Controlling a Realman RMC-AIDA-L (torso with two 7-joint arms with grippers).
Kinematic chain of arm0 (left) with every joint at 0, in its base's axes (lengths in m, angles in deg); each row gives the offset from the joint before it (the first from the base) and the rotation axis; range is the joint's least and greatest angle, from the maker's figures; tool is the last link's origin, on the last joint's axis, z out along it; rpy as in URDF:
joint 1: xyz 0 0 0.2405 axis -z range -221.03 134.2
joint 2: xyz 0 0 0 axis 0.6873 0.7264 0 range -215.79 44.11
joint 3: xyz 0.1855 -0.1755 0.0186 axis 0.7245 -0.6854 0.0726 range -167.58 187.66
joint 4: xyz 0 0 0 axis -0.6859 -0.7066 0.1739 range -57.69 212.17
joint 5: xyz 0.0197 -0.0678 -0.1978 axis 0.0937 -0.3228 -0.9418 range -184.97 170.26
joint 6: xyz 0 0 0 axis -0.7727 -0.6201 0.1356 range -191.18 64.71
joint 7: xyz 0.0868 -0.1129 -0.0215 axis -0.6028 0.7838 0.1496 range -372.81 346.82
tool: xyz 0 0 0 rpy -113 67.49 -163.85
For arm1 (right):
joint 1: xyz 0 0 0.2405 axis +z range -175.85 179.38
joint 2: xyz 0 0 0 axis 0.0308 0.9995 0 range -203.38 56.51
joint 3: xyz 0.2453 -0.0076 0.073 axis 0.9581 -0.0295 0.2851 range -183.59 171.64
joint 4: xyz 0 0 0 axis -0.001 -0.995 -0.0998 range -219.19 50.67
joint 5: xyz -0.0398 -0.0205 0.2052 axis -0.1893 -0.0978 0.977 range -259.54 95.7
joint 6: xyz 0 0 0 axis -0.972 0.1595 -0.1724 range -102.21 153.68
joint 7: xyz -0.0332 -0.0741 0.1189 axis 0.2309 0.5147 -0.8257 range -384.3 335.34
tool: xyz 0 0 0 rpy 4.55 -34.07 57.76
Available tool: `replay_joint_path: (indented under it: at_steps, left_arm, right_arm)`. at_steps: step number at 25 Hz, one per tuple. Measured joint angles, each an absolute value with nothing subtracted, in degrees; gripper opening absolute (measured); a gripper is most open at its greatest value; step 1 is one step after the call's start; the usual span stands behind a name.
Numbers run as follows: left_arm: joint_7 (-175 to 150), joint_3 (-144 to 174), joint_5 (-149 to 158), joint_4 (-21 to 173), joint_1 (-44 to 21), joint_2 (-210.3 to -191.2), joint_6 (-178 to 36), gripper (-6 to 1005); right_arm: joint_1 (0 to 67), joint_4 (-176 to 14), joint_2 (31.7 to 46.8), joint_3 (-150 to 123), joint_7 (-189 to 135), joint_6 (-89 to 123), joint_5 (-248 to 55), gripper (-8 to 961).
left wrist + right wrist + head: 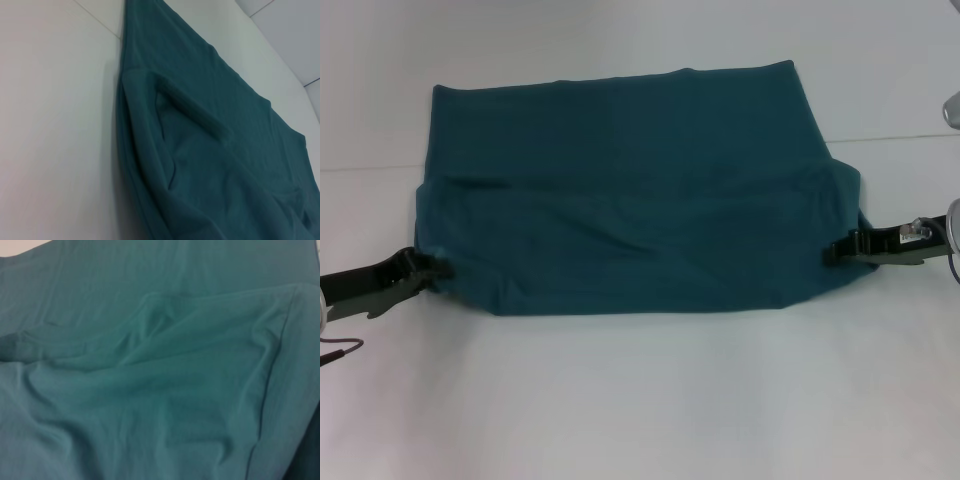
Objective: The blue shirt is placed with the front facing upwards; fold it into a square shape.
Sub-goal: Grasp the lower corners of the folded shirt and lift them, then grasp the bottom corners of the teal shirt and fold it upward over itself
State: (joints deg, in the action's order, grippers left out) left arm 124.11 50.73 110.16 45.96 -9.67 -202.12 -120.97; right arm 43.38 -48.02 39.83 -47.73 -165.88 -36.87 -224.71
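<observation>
The blue shirt (630, 200) lies on the white table (640, 400), its near part doubled over so a plain teal layer faces up; no lettering or collar shows. My left gripper (438, 268) sits at the shirt's left edge, pinched shut on the cloth. At the right edge, my right gripper (832, 250) is still closing on the fabric. In the left wrist view the shirt (210, 140) shows a raised ridge of cloth beside the bare table. The right wrist view is filled with the shirt (150, 370), its creases running toward the corner.
White tabletop (640, 60) surrounds the shirt on all sides, with a seam line (900, 137) across the back. A grey object (952, 108) pokes in at the right edge.
</observation>
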Motion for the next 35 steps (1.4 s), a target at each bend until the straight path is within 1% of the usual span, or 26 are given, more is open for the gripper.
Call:
replay_joint_path:
  at_steps: [7, 13, 18, 23, 26, 28, 32, 35]
  left_arm:
    - [124.3, 51.9, 111.0, 46.3, -9.7, -201.46, -121.8, 102]
    - [124.4, 55.0, 111.9, 45.9, -9.3, -199.81, -126.2, 102]
    - [124.8, 54.8, 116.5, 44.7, -8.8, -198.6, -133.9, 101]
    - [125.6, 54.4, 121.1, 40.8, -10.3, -198.41, -144.1, 100]
    - [125.4, 54.3, 122.9, 38.6, -11.9, -198.41, -151.0, 100]
    - [124.9, 54.1, 123.5, 37.4, -13.2, -198.39, -155.4, 100]
    - [124.1, 53.9, 127.4, 35.3, -15.5, -198.63, -161.3, 99]
    - [123.7, 53.9, 131.2, 34.8, -16.7, -199.08, -163.5, 99]
  right_arm:
    - [43.2, -48.0, 39.36, -47.4, -165.9, -37.5, -224.7, 227]
    - [43.3, -47.0, 38.0, -47.7, -165.8, -42.8, -224.7, 56]
    - [42.1, -43.7, 36.95, -47.8, -165.4, -51.3, -224.8, 64]
    - [40.3, -40.7, 35.7, -48.1, -164.4, -61.6, -225.0, 72]
    - [39.8, -40.3, 35.23, -48.4, -162.6, -68.1, -227.4, 77]
    - [39.7, -40.3, 35.36, -48.4, -161.3, -70.7, -229.5, 80]
    - [39.6, -40.3, 36.6, -48.6, -159.3, -75.2, -234.2, 87]
    - [39.2, -40.3, 37.17, -48.7, -157.9, -78.1, -235.6, 92]
